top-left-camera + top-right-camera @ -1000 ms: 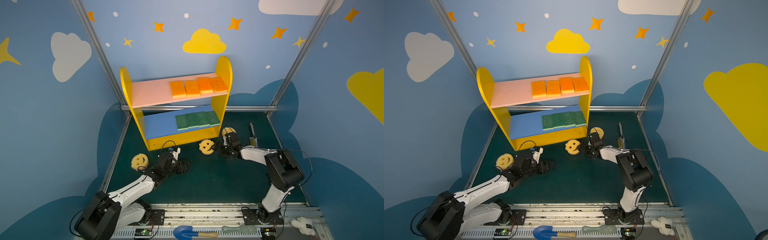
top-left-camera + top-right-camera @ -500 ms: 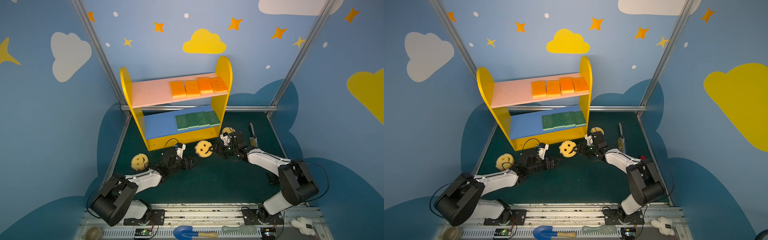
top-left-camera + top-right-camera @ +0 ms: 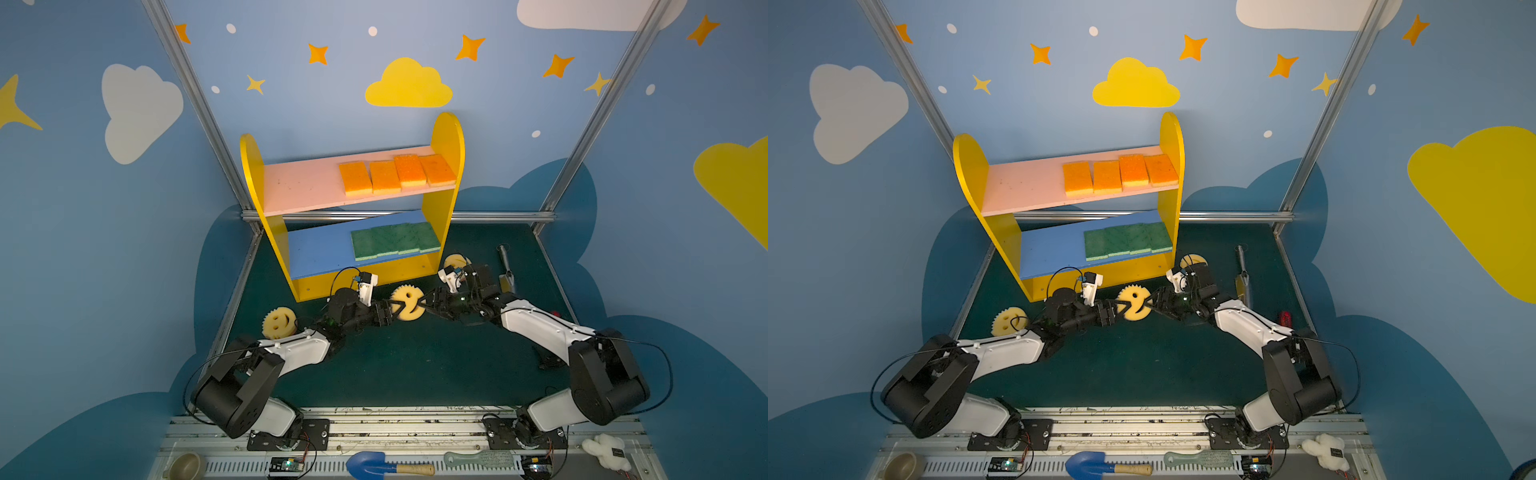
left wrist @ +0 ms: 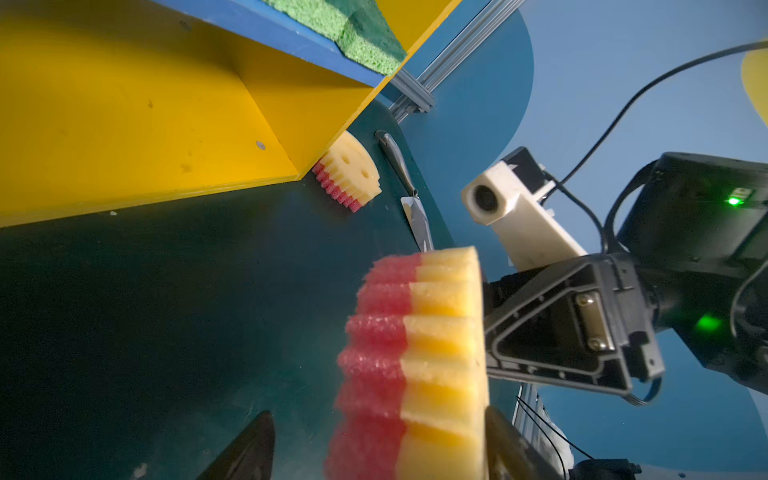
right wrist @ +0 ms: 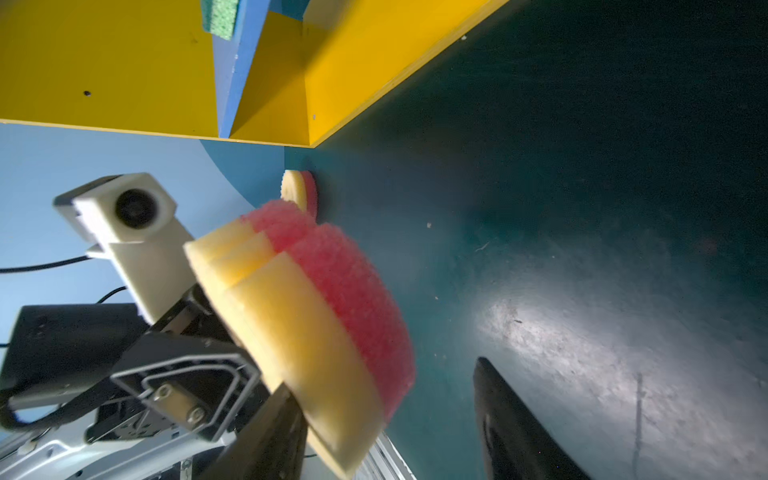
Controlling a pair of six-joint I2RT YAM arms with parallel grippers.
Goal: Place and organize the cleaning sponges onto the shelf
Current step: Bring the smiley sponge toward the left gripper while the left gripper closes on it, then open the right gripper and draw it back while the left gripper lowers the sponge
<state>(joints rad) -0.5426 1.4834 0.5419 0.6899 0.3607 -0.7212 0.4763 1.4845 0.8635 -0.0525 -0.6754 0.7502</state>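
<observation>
A round yellow smiley sponge [image 3: 409, 293] with a pink underside is in front of the shelf [image 3: 446, 137], between both grippers. My left gripper [image 3: 395, 309] and right gripper [image 3: 424, 307] each straddle it, open. In each wrist view one finger lies against the yellow face, with a gap on the pink side [image 4: 374, 332] [image 5: 353, 291]. I cannot tell if its edge touches the floor. A second smiley sponge [image 3: 279, 322] lies at the left and a third [image 3: 455, 262] by the shelf's right corner. Several orange pads [image 3: 397, 174] sit on the pink board, several green pads [image 3: 395, 241] on the blue board.
A metal scoop [image 3: 506, 266] lies right of the shelf, and a small red object [image 3: 1285, 319] sits near the right arm. On the front rail are a blue shovel [image 3: 374, 463], a brush [image 3: 478, 459], a bowl [image 3: 187, 465] and a white fluffy toy [image 3: 604, 451].
My left arm has reached right until its gripper meets the smiley sponge. The right gripper has narrowed and risen with the sponge.
</observation>
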